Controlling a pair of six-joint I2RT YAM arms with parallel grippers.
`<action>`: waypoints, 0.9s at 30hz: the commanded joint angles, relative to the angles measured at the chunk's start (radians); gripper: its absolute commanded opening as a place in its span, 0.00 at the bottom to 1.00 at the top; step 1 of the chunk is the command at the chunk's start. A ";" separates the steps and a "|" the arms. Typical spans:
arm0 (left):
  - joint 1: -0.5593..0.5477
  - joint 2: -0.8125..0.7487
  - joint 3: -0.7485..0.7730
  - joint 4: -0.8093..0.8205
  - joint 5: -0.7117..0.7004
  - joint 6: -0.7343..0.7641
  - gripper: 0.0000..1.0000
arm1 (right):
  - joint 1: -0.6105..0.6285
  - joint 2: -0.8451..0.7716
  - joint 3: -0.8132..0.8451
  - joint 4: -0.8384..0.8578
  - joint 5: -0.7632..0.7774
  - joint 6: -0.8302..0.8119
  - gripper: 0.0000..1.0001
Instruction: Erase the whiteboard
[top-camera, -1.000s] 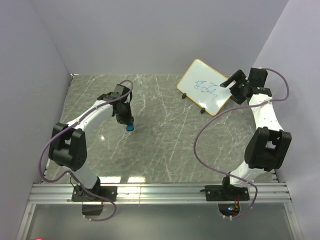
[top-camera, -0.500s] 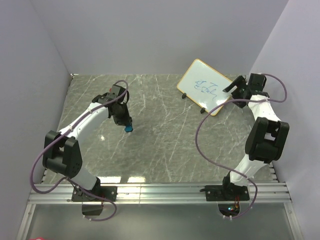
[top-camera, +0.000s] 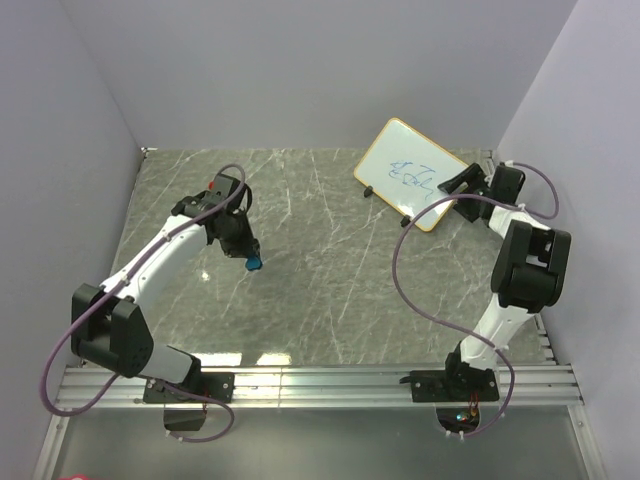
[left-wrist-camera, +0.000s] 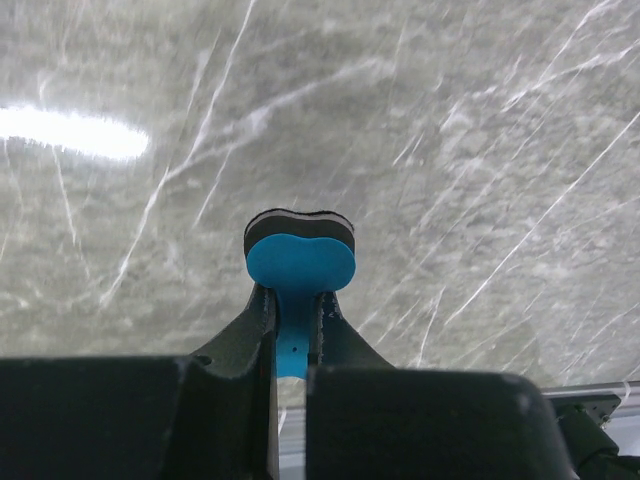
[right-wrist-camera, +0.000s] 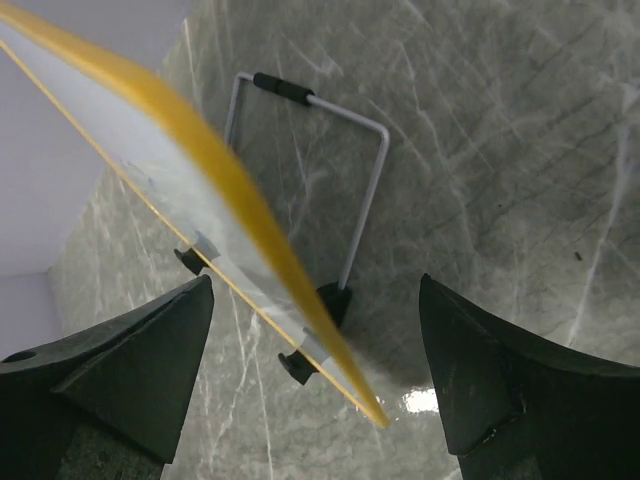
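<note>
The whiteboard (top-camera: 410, 172), white with a tan-yellow frame and blue scribbles, stands tilted on black feet at the back right of the table. My right gripper (top-camera: 458, 184) is open at the board's right edge; in the right wrist view the yellow frame edge (right-wrist-camera: 235, 190) runs between the two spread fingers, not touched. My left gripper (top-camera: 245, 252) is shut on the small blue eraser (top-camera: 254, 263), held over the left part of the table. In the left wrist view the eraser (left-wrist-camera: 299, 262) sticks out past the closed fingertips, with a black felt layer behind it.
The grey marble table (top-camera: 320, 270) is walled on the left, back and right. The board's wire stand (right-wrist-camera: 345, 150) rests on the table behind it. A metal rail (top-camera: 320, 385) runs along the near edge.
My right gripper has dropped and moved in along the board's right edge. My left arm has swung slightly left and nearer, carrying the blue eraser with it.
</note>
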 joint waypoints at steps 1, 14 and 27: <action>-0.009 -0.055 -0.031 -0.040 -0.009 -0.038 0.00 | -0.042 0.011 -0.023 0.227 -0.077 0.062 0.89; -0.024 -0.042 -0.022 -0.073 -0.060 -0.074 0.00 | -0.053 0.137 0.026 0.461 -0.232 0.179 0.63; -0.030 -0.029 -0.030 -0.065 -0.069 -0.080 0.00 | -0.019 0.137 0.028 0.439 -0.251 0.141 0.03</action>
